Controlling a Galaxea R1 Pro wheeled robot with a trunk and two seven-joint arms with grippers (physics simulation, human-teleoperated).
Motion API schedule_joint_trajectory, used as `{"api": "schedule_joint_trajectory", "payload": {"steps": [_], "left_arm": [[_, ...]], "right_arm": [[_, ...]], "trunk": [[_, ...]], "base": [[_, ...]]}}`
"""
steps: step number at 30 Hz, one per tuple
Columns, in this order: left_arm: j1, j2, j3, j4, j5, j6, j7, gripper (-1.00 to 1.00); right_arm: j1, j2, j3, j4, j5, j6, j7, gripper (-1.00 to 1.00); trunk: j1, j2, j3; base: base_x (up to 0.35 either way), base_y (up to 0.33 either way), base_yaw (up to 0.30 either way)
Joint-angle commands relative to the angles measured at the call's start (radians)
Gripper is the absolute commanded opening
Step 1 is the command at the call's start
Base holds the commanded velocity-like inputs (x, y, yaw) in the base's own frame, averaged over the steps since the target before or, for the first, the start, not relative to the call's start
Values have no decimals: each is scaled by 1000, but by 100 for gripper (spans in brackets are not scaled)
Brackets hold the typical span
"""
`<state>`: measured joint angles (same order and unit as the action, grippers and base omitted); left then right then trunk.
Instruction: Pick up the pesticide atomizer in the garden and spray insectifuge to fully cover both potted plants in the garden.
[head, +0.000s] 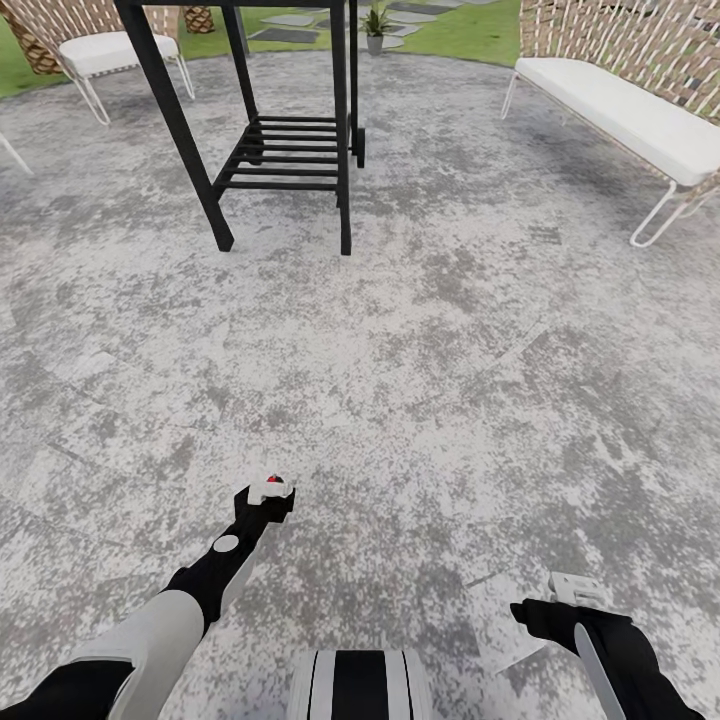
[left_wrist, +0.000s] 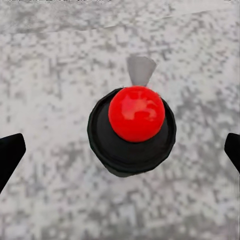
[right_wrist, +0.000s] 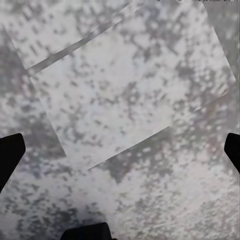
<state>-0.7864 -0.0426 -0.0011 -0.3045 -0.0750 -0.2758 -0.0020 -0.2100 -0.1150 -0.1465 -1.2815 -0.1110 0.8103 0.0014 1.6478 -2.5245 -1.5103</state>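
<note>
The pesticide atomizer (left_wrist: 132, 127) shows end-on in the left wrist view: a red spot on a dark round body with a grey nozzle, and mottled paving behind it. It is centred between the two dark fingertips (left_wrist: 10, 155), which stand far apart and do not touch it. In the head view its red spot (head: 270, 488) sits right at the tip of my left gripper (head: 265, 505), and its body is hidden. My right gripper (head: 560, 600) hangs open over bare paving. One potted plant (head: 376, 22) stands far ahead on the lawn's edge.
A black metal cart with a slatted lower shelf (head: 285, 150) stands ahead on the round grey patio (head: 450, 330). A white-cushioned wicker bench (head: 630, 110) is at the right and a wicker chair (head: 100, 50) at the far left. Grey stepping slabs (head: 285, 35) lie beyond.
</note>
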Motion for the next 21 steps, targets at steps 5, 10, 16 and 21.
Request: {"api": "schedule_joint_trajectory", "payload": {"steps": [5,10,16,21], "left_arm": [[0,0,0,1,-8,-3,0,100],[0,0,0,1,-8,-3,0,100],[0,0,0,1,-8,-3,0,100],[0,0,0,1,-8,-3,0,100]], "right_arm": [[0,0,-1,-1,-6,4,0,100],[0,0,-2,-1,-6,4,0,100],[-1,0,-2,-1,-6,4,0,100],[0,-1,-2,-1,-6,4,0,100]], "trunk": [[0,0,-1],[0,0,-1],[0,0,-5],[0,0,-6]], "base": [[138,0,0],[30,0,0],[2,0,0],[0,0,0]]}}
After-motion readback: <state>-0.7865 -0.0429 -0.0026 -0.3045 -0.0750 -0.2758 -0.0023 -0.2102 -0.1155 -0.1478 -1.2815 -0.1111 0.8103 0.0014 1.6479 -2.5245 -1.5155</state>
